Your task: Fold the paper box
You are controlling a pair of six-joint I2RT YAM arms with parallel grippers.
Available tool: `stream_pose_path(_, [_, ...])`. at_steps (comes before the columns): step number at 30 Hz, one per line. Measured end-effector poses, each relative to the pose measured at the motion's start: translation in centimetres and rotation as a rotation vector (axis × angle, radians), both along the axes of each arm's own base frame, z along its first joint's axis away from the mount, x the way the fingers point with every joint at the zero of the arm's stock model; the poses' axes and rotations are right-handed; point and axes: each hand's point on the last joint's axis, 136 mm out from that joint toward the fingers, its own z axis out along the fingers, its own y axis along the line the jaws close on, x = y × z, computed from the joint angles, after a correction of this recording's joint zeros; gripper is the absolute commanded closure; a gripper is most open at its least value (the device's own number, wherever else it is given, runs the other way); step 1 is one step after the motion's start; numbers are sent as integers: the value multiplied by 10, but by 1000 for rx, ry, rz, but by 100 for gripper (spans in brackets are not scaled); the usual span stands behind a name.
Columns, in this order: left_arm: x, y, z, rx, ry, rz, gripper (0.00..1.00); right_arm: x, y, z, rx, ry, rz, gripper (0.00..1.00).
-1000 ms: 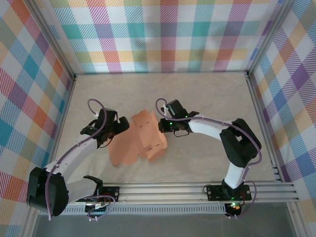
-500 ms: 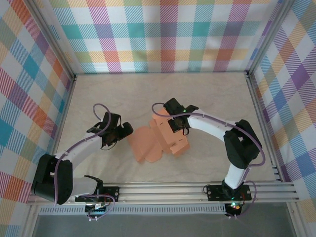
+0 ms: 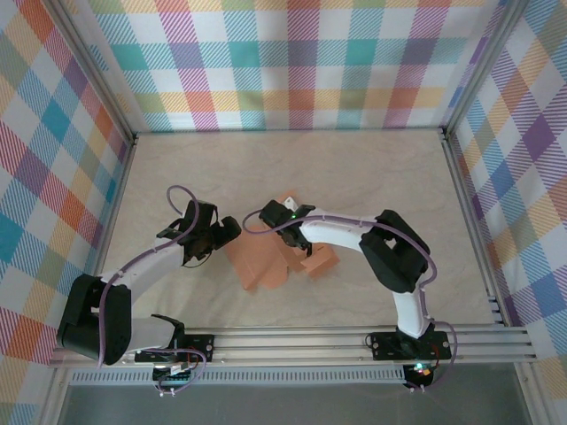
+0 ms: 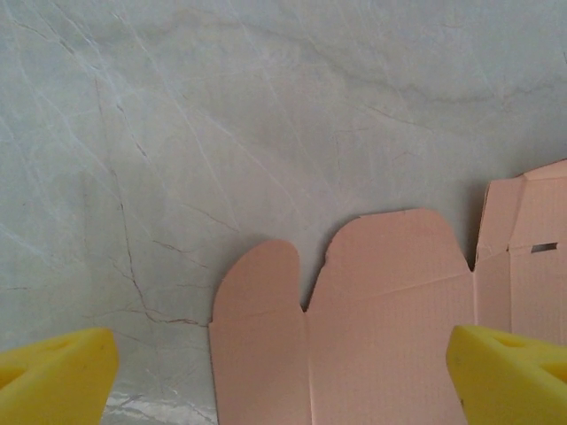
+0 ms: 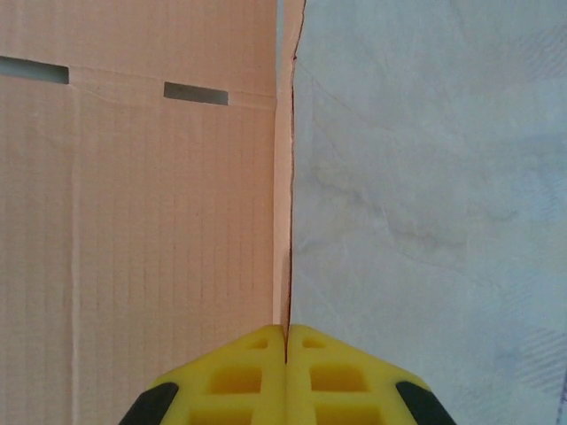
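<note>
The paper box is a salmon-orange die-cut sheet lying unfolded in the middle of the table, partly lifted on its right side. In the left wrist view its two rounded tabs lie flat between my wide-apart yellow fingers. My left gripper is open just left of the sheet's edge, with nothing gripped. My right gripper is over the sheet's far part. In the right wrist view that gripper is shut on a thin raised edge of the sheet, beside the slotted panel.
Plaid walls close in the table at the back and on both sides. An aluminium rail with both arm bases runs along the near edge. Bare marbled tabletop lies behind and to the right of the sheet.
The right gripper pulled the sheet to the right, turning it, then swung back left over it. The left gripper followed to the right, up to the sheet's left edge.
</note>
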Motion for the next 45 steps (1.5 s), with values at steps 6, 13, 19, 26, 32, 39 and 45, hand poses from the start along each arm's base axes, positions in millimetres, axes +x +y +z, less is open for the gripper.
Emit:
stream_pose_path(6, [0, 0, -3, 2, 10, -1, 5, 4, 5, -11, -44, -36, -19, 100])
stream_pose_path(13, [1, -1, -4, 1, 8, -1, 5, 3, 7, -23, -78, -52, -32, 100])
stream_pose_path(19, [3, -3, -3, -9, 0, -6, 5, 2, 10, -21, -7, -54, -34, 96])
stream_pose_path(26, [2, -5, -3, -18, 3, -20, 4, 1, 13, 1, 253, 24, -69, 39])
stream_pose_path(32, [-3, -9, -5, -31, 12, -37, 6, 2, 11, 24, 537, 104, -82, 25])
stream_pose_path(39, [-17, -31, -5, -80, 28, -99, 16, 8, -4, 9, 774, 247, -135, 34])
stream_pose_path(45, [-38, -38, -27, -94, 110, -122, 30, 10, -8, -5, 835, 315, -150, 57])
